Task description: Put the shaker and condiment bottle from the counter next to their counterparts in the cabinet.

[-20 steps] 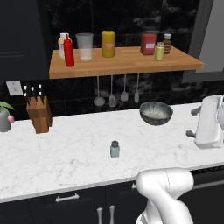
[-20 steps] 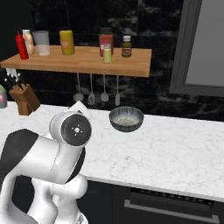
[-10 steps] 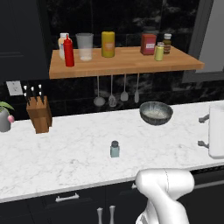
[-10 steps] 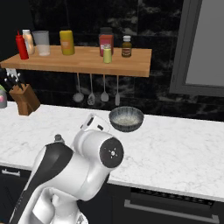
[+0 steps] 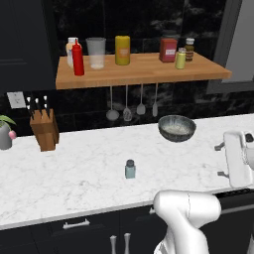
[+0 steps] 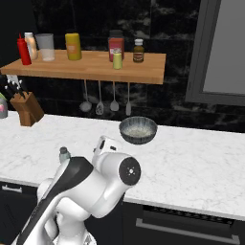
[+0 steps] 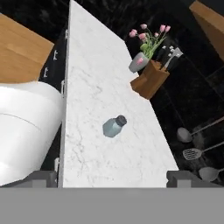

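The pale grey-blue shaker (image 5: 130, 169) stands with its dark cap up on the white marble counter (image 5: 74, 168), near the front edge. It also shows beside my arm (image 6: 63, 154) and ahead of the hand (image 7: 114, 126). My gripper (image 5: 219, 160) hovers at the right end of the counter, pointing left toward the shaker and well short of it, open and empty (image 7: 113, 179). The red condiment bottle (image 5: 78, 59) stands on the wooden shelf (image 5: 144, 74) right beside the peach bottle (image 5: 71, 47). The yellow-green shaker (image 5: 180, 58) is on the shelf's right part.
A metal bowl (image 5: 176, 127) sits at the back of the counter. A knife block (image 5: 43, 130) and a flower vase (image 5: 5, 135) stand at the left. Utensils (image 5: 126, 111) hang under the shelf. A glass (image 5: 96, 52), yellow jar (image 5: 122, 49) and red canister (image 5: 168, 49) share the shelf.
My hand has dropped lower at the right end of the counter and turned to face left along it. The elbow has swung right. The shaker has stayed put.
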Controlling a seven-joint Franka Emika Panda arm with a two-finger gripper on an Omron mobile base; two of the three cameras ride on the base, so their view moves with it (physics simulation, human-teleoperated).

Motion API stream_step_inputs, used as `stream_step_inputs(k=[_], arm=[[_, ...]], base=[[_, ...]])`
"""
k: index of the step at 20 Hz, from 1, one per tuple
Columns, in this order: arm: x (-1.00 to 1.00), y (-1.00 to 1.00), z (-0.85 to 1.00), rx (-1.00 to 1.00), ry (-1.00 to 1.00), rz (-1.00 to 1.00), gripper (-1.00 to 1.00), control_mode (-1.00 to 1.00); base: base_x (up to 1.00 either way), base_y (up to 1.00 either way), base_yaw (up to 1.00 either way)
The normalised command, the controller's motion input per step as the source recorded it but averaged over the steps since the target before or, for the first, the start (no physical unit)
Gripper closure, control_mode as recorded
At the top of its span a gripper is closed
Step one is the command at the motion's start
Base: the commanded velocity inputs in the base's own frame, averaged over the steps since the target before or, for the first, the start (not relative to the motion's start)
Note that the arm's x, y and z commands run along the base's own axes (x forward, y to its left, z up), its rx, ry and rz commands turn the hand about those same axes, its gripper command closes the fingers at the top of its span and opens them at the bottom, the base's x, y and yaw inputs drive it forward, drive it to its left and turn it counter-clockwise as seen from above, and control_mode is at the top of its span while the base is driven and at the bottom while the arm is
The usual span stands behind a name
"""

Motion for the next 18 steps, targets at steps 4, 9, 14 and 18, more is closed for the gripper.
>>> stream_step_inputs(k=[4, 9, 14, 18], arm=[[0.48, 0.55, -0.91, -0.15, -0.06, -0.19, -1.0, -1.0], [0.57, 0.54, -0.67, -0.03, -0.02, -0.21, -1.0, -1.0], [0.55, 0.22, -0.52, 0.0, -0.04, -0.14, -1.0, -1.0], [0.15, 0.05, -0.33, 0.04, -0.13, -0.03, -1.0, -1.0]], base=[[0.0, 0.0, 0.0], [0.0, 0.0, 0.0], [0.0, 0.0, 0.0], [0.0, 0.0, 0.0]])
